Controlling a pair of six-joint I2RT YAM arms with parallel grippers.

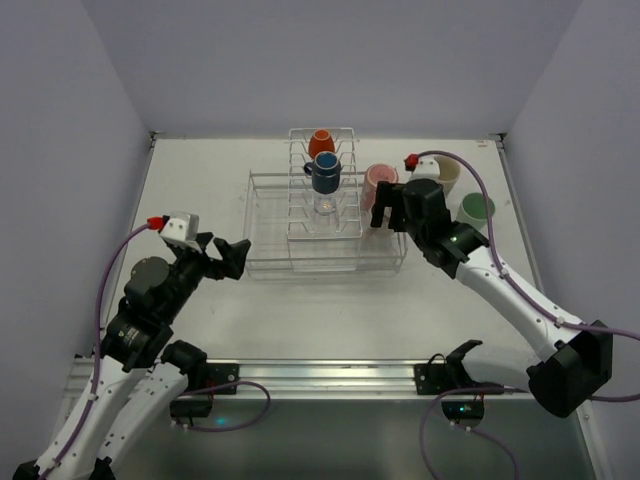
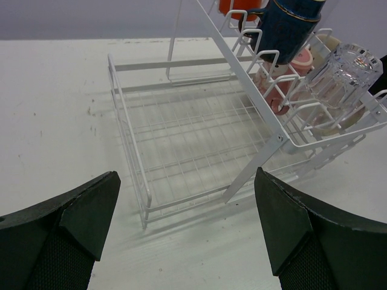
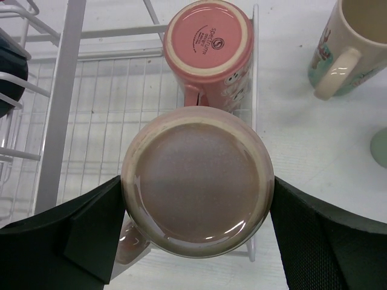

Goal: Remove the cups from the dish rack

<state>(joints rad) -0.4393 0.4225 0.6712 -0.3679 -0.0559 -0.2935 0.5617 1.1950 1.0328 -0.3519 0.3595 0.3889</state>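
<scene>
One dish rack [image 1: 268, 228], seven cups [image 1: 325, 172], one left gripper [image 2: 186, 181] and one right gripper [image 3: 196, 181].

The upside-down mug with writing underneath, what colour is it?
The mug is pink, with a cream rim round its base; best seen in the right wrist view.

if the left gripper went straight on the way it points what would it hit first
Probably the back wall: the open left gripper points nearly level towards the back, above the rack's low wire frame; depth is unclear.
</scene>
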